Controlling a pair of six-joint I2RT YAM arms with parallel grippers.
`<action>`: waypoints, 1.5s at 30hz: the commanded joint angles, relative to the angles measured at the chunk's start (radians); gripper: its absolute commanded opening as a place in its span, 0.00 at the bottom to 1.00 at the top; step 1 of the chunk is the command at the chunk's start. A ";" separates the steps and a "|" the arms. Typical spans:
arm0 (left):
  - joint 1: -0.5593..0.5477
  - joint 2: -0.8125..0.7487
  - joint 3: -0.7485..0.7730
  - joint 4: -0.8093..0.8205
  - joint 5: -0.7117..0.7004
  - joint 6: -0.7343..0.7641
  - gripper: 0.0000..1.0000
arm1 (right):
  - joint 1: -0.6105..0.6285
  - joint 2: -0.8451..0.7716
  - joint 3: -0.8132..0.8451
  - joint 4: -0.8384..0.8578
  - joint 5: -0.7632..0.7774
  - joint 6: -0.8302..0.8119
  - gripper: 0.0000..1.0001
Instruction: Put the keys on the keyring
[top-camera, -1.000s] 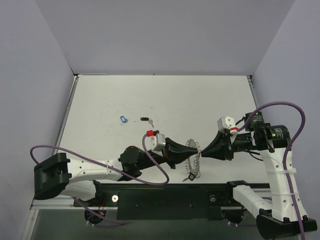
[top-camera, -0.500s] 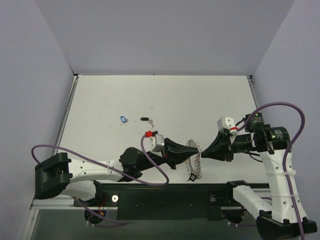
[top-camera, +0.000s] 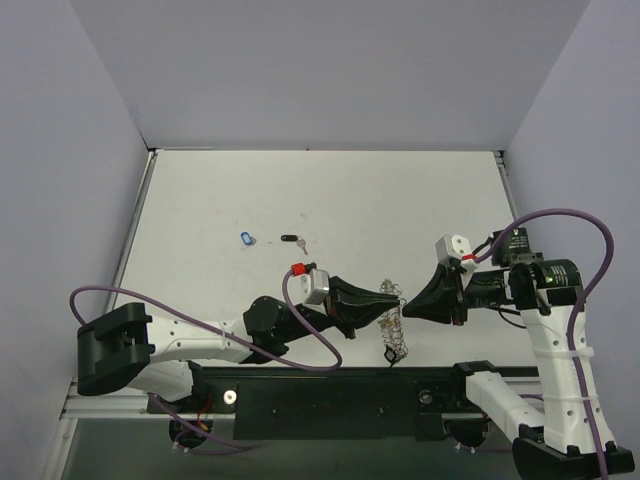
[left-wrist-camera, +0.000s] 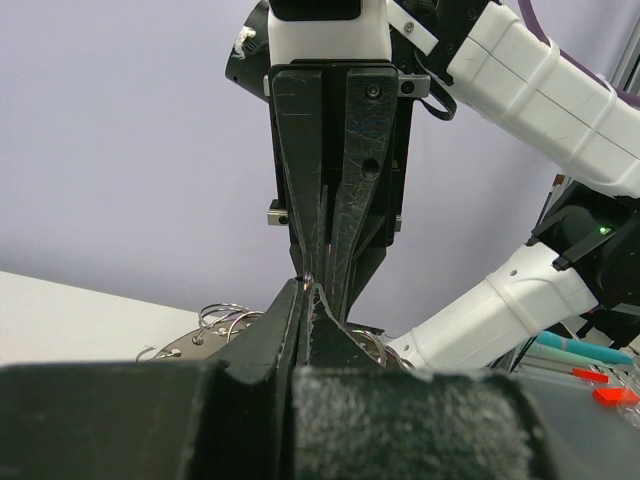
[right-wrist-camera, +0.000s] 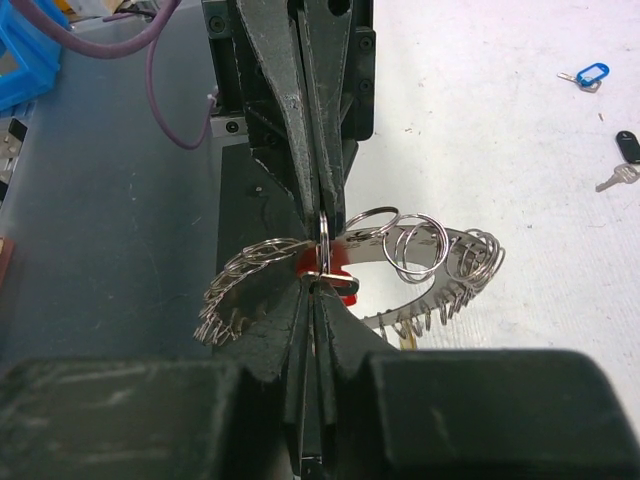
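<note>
High over the worktop (top-camera: 400, 200), the left hand (top-camera: 398, 296) stayed clamped on a wire loop of the keyring (right-wrist-camera: 455, 265). Tip to tip with it, the right hand (top-camera: 407, 303) had just pinched fully shut, seemingly on the red key (right-wrist-camera: 342, 280) at that loop: threading looked begun.

Silver keyring (right-wrist-camera: 460, 250), red key tag (right-wrist-camera: 338, 262), blue key tag (right-wrist-camera: 592, 74), black key tag (right-wrist-camera: 628, 145), white table (right-wrist-camera: 480, 120).
</note>
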 joint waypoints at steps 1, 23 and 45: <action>-0.008 -0.006 0.055 0.114 -0.018 -0.001 0.00 | -0.016 -0.016 -0.010 0.003 -0.038 0.026 0.02; -0.007 -0.043 0.001 0.049 0.028 0.010 0.00 | -0.073 0.009 0.067 -0.063 -0.037 -0.002 0.32; -0.007 -0.013 0.029 0.058 0.042 0.007 0.00 | -0.006 0.030 0.015 0.021 -0.038 0.060 0.17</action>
